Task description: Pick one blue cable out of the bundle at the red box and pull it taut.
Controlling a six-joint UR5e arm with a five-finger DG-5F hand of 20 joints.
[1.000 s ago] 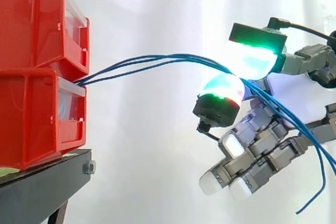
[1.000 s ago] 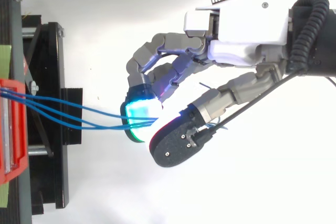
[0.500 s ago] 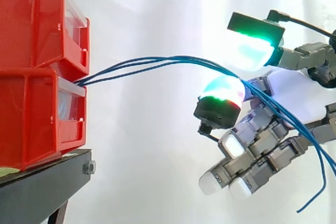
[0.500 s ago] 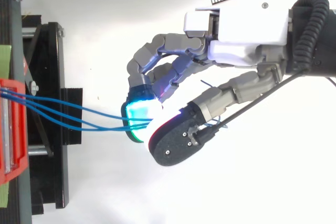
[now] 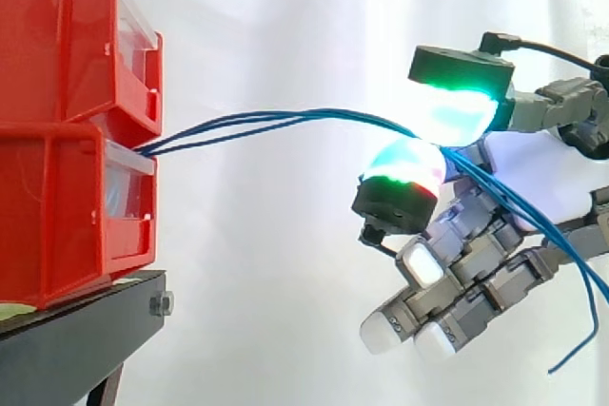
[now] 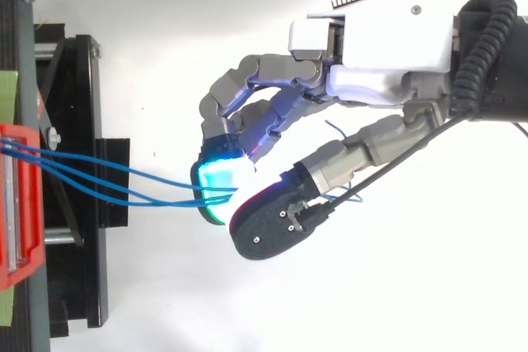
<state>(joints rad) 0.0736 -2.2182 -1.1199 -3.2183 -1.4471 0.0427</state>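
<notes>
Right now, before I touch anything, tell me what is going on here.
The robot's hand has the bundle of blue cables pinched between two of its glowing pads, well clear of the stacked red boxes on the black stand. The cables run from the boxes to the hand in a shallow arc, so nothing is taut yet. Several cables seem to be in the pinch, not one. Loose ends hang past the hand.

Red bins; blue cables; black stand; white curtain; grey-and-white hand; two fingers glow green-cyan, one red-edged; other pads white.
</notes>
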